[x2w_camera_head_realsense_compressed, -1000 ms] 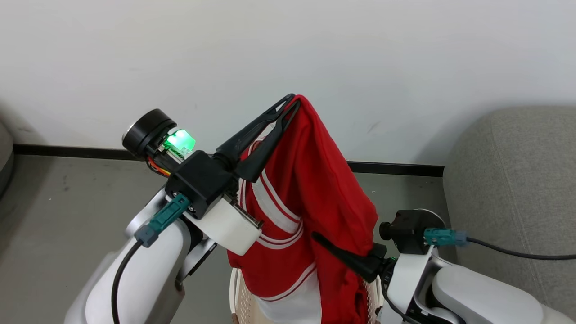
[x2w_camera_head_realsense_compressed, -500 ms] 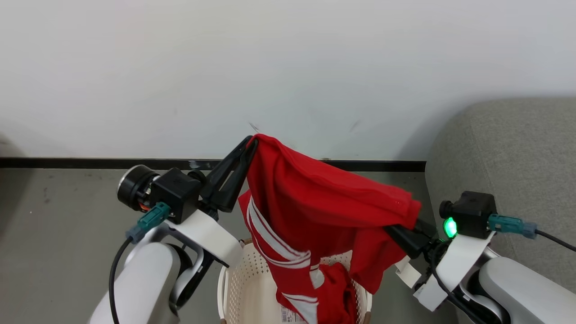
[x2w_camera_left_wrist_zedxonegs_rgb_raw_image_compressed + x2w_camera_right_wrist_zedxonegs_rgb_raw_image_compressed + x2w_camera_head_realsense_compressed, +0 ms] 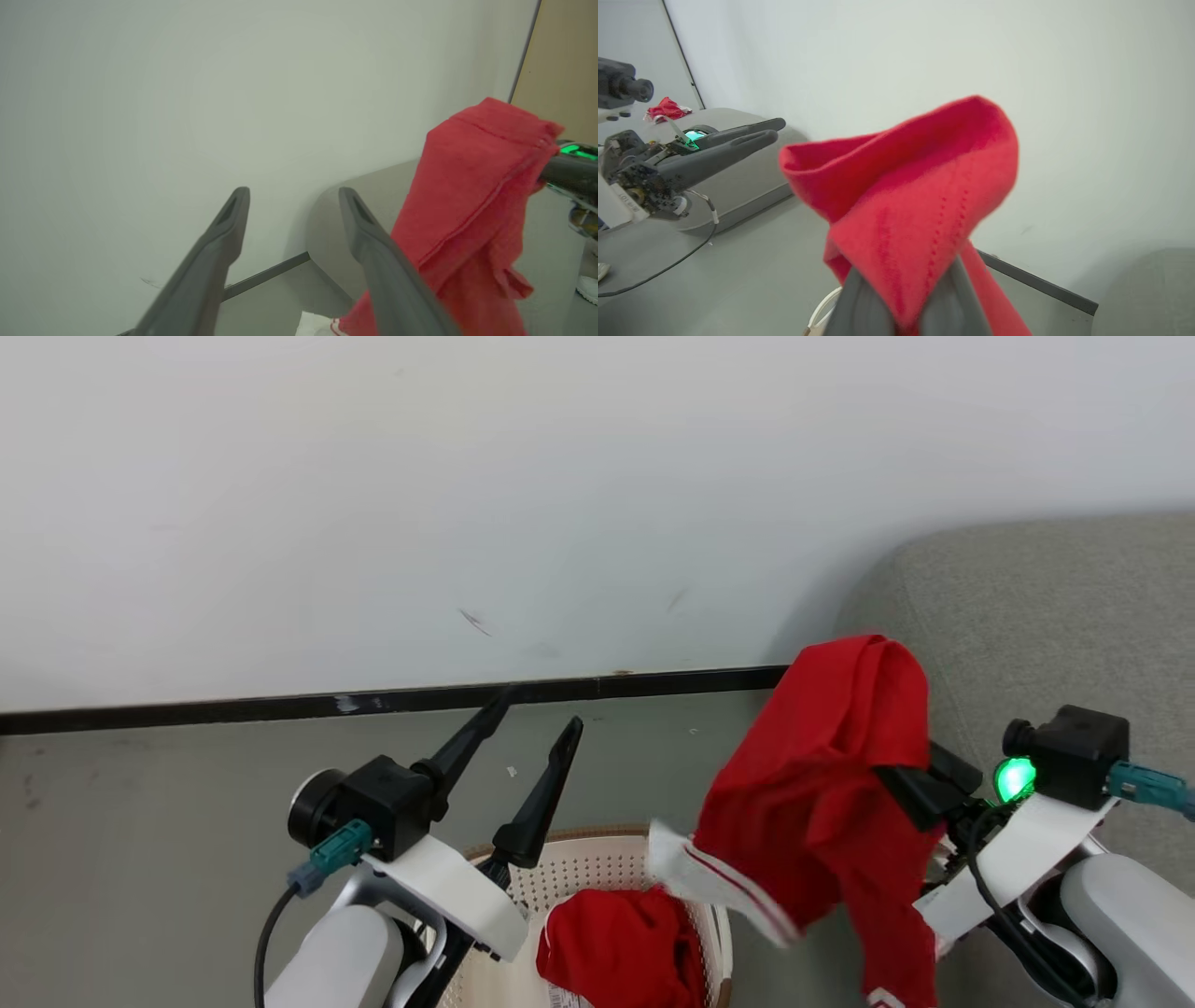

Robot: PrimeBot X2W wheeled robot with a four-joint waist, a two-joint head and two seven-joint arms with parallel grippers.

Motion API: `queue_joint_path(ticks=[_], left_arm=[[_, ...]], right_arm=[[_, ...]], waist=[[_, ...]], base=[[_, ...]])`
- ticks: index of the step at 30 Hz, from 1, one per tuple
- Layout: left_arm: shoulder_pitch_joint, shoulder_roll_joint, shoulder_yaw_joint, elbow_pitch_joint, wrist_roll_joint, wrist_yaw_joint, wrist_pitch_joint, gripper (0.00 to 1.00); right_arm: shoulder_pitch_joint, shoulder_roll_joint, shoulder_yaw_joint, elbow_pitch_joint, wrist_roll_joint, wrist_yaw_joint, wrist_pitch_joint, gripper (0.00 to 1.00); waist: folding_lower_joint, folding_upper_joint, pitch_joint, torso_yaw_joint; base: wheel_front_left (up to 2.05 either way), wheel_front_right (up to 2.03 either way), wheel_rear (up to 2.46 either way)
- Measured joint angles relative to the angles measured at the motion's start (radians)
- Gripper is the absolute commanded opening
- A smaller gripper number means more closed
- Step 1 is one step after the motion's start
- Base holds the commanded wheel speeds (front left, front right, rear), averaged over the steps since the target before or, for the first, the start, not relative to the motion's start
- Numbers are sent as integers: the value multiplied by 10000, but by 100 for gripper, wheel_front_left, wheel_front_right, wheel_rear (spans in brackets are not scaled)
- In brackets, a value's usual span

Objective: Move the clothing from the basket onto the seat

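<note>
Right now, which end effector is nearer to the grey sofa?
Right. The right end effector, shut on the red jersey, is beside the rounded corner of the grey sofa; the left end effector stands open by the laundry basket, farther off.

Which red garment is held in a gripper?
The garment hanging from the right gripper, beside the sofa; the other garment lies loose in the basket.

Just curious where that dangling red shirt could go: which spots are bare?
The grey sofa, right of the hanging garment, looks bare. The floor between the black baseboard and the basket is open too. The basket is crowded: another red garment and the left gripper by its rim.
</note>
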Motion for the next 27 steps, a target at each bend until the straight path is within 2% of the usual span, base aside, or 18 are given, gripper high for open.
queue_joint_path(ticks=[10,17,27], left_arm=[[332,-94,-654,316,12,-171,-397,100],[409,-240,-965,357,-205,-176,-587,100],[561,-309,-1496,330,-226,-265,-702,100]], right_arm=[[1264,-132,-1873,-228,-280,0,0,0],[2027,-121,-2826,-527,-558,0,0,0],[2956,52,-3519,-888,-727,-2,0,0]], waist=[[-1,0,-80,-817],[-1,0,-109,-1380],[-1,0,-108,-2190]], base=[[0,0,0],[0,0,0],[0,0,0]])
